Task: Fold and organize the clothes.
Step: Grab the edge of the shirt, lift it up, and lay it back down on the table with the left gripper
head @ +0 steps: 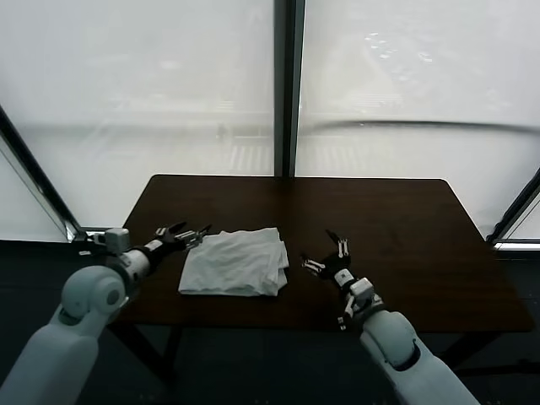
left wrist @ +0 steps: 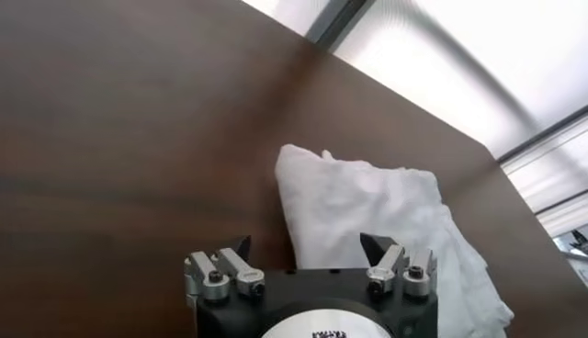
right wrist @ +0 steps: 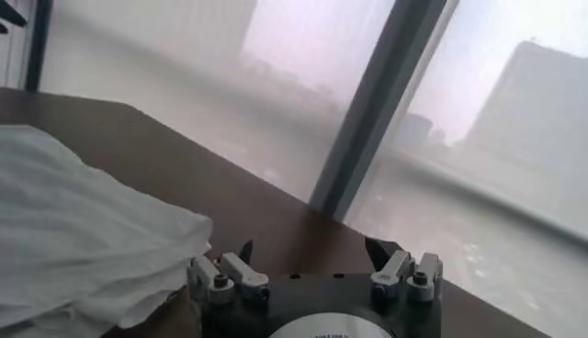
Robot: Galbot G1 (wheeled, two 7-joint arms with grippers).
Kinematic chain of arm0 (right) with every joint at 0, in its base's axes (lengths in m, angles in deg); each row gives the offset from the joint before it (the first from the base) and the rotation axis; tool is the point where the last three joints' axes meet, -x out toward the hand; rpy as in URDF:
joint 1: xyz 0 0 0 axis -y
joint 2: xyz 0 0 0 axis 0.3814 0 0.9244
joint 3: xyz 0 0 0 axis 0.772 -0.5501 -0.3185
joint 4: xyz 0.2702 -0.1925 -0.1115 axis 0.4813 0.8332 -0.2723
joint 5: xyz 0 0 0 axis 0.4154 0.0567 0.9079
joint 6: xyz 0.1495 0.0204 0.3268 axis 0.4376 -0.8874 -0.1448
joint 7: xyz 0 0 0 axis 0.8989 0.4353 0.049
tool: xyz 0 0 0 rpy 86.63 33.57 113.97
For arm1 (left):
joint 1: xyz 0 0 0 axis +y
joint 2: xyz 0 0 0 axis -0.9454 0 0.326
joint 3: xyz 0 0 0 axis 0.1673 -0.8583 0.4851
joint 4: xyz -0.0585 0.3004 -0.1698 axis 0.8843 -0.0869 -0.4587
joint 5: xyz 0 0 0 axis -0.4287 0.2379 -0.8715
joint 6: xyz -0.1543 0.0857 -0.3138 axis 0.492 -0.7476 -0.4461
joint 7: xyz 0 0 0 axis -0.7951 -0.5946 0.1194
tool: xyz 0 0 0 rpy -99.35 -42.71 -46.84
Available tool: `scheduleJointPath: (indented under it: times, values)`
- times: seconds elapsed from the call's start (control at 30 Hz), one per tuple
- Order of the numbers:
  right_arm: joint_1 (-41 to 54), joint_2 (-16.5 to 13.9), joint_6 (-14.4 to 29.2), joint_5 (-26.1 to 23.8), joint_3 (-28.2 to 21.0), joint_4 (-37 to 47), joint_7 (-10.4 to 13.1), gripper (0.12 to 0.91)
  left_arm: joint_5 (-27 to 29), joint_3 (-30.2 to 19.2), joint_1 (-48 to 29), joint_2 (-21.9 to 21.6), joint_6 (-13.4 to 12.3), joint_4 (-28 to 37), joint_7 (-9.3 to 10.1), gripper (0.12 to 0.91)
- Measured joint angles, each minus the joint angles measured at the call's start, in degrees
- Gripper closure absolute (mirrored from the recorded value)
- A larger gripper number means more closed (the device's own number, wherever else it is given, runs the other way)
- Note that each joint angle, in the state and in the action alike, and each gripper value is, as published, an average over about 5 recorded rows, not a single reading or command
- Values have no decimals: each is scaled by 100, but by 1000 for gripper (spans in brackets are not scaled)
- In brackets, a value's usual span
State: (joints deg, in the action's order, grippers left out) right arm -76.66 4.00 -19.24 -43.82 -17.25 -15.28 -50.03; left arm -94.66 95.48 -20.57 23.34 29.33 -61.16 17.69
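Observation:
The clothes (head: 232, 262), a pale grey-white T-shirt, lie folded into a rough rectangle on the dark brown table (head: 380, 219), left of its middle. No print shows on the upper side. My left gripper (head: 187, 235) hovers open at the shirt's left edge, fingers pointing at its far left corner. In the left wrist view the clothes (left wrist: 386, 216) lie just beyond the left gripper (left wrist: 308, 246), and nothing sits between the fingers. My right gripper (head: 327, 253) stands open over bare table to the shirt's right, a short gap away. The right wrist view shows the clothes (right wrist: 73, 230) beside the empty right gripper (right wrist: 312, 250).
Behind the table rise frosted window panes split by a dark vertical post (head: 287, 84). The table's front edge (head: 253, 325) runs close to my arms. Bare tabletop spreads to the right and behind the shirt.

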Motion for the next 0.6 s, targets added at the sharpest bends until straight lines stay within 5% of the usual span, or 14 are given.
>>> scheduleJointPath:
  times: [0.3, 0.47, 0.6]
  values:
    - [-1167, 160, 3113, 76, 581, 255, -98, 118, -493, -80, -48, -132, 245, 204, 69, 123]
    - [-1819, 252, 3838, -15, 960, 202, -112, 118, -1400, -311, -276, -450, 695, 600, 267, 123]
    - [-2160, 314, 4018, -62, 1146, 135, -127, 118, -1948, -503, -460, -713, 738, 981, 181, 123]
